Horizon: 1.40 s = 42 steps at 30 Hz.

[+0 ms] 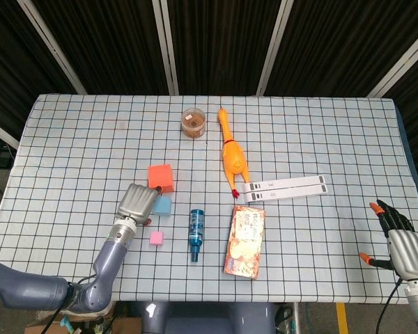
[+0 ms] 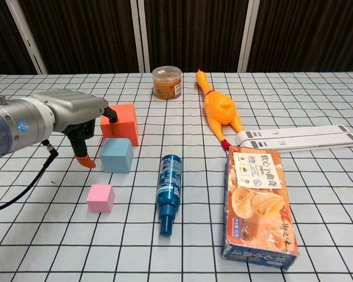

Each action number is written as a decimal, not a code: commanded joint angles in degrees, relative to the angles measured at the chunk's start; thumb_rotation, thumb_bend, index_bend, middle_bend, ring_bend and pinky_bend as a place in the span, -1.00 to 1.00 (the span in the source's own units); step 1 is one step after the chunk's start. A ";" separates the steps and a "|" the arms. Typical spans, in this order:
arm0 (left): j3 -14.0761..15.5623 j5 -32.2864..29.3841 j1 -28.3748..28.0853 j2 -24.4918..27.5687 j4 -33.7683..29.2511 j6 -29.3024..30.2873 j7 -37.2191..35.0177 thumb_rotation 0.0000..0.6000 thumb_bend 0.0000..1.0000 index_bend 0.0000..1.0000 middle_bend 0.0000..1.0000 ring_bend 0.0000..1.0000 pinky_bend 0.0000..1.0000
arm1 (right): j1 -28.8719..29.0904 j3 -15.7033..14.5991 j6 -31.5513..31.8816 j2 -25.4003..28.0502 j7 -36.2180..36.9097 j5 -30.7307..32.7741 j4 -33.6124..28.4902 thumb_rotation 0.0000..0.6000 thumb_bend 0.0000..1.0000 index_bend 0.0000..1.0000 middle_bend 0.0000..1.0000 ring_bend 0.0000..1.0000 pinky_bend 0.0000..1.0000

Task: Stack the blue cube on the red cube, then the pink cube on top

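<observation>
Your left hand [image 2: 76,120] hovers empty, fingers spread, just left of the blue cube [image 2: 117,155], far nearer than your right.

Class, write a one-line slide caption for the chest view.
Left hand reaches beside the blue cube, in front of the red cube.

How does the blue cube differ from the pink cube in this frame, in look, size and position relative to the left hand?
The blue cube is pale blue and clearly larger; the pink cube is pink and smaller. The blue cube sits just in front of the red cube, while the pink cube lies nearer the table's front edge. The left hand has fingers beside the blue cube; the pink cube lies apart from it. Both rest flat on the checked cloth, unstacked.
</observation>
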 commanded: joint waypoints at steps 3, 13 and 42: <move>-0.26 -0.53 -0.09 -1.12 1.41 -0.53 0.29 1.00 -0.76 -0.42 0.92 0.65 0.66 | 0.01 -0.01 -0.06 -0.01 0.46 0.04 0.20 1.00 -0.92 -0.93 -0.93 -0.86 -0.75; -0.85 -0.15 0.07 -2.69 3.94 -1.23 -0.08 1.00 -0.72 -0.39 0.92 0.65 0.66 | 0.26 -0.15 -0.64 -0.15 1.14 -0.07 0.70 1.00 -0.92 -0.92 -0.93 -0.86 -0.75; -2.00 0.69 0.11 -5.15 7.64 -3.26 -0.22 1.00 -0.48 -0.34 0.92 0.65 0.66 | 1.03 -0.63 -2.35 -0.48 1.44 -0.08 1.03 1.00 -0.92 -0.90 -0.93 -0.86 -0.75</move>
